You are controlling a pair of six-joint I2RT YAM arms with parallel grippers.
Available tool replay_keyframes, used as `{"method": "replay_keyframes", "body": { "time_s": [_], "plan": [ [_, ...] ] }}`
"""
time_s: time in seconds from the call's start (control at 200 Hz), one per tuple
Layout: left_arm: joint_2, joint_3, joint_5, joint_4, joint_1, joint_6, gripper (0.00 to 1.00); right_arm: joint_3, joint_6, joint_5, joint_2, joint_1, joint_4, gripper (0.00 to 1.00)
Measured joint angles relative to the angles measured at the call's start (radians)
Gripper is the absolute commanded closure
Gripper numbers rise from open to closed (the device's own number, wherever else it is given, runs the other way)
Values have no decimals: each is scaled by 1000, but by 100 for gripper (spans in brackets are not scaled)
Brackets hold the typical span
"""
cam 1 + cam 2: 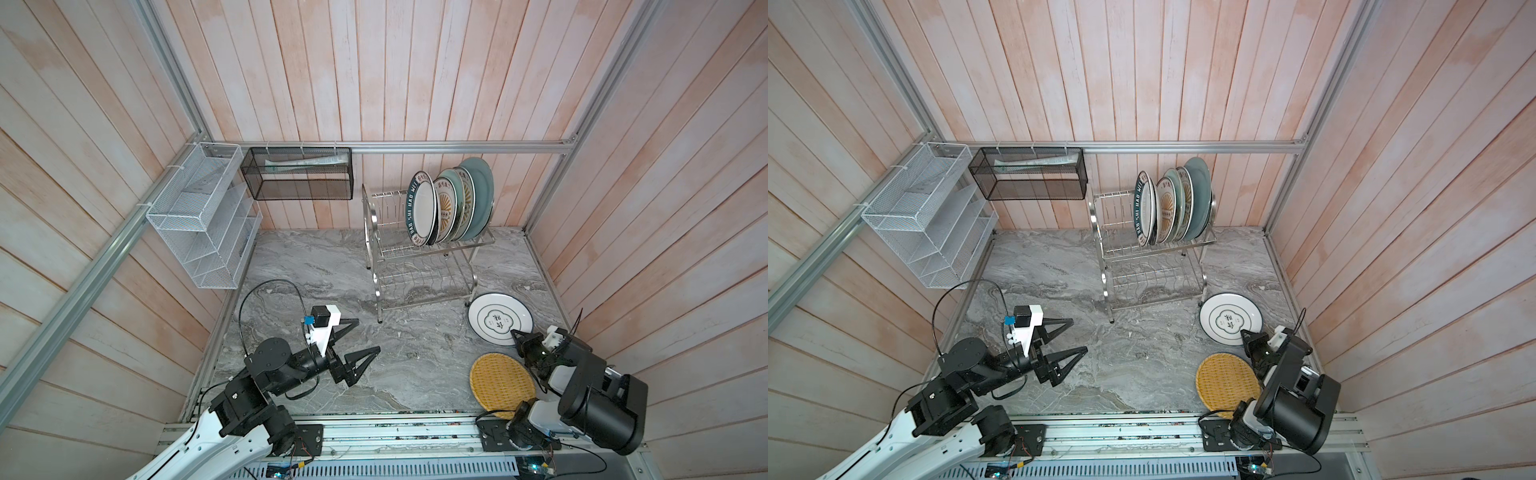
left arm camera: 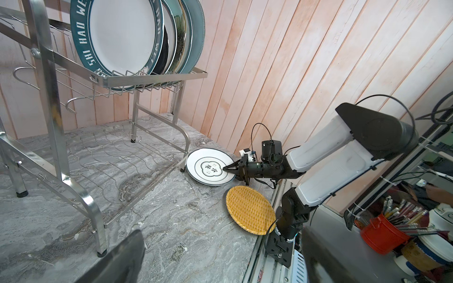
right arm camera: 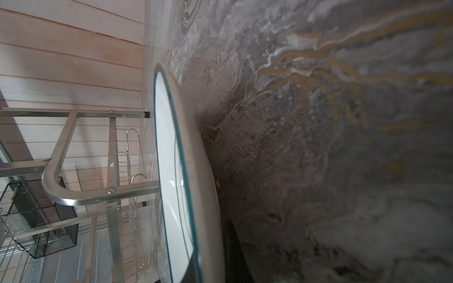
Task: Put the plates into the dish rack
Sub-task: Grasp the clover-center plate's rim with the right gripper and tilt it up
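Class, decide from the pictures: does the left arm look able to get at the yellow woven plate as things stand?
Probably yes. The left gripper is open, and only bare table lies between it and the yellow plate. The right arm crowds the plate's far side, though.

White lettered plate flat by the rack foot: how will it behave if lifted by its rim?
Likely rigid: the white lettered plate looks like glazed ceramic, so breakable if dropped. Its glossy rim may slip between the jaws of the right gripper. Pinched at one edge, it will probably tilt down.
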Motion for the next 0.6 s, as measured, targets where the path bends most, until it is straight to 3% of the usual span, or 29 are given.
{"method": "replay_keyframes", "body": {
  "time_s": [0.33,0.6],
  "plan": [
    [-22,-53,-75,44,0,-7,0,79,-8,31,-228,3,-256,100],
    [-40,-141,-92,198,0,-22,0,178,0,55,-431,11,-496,100]
  ]
}}
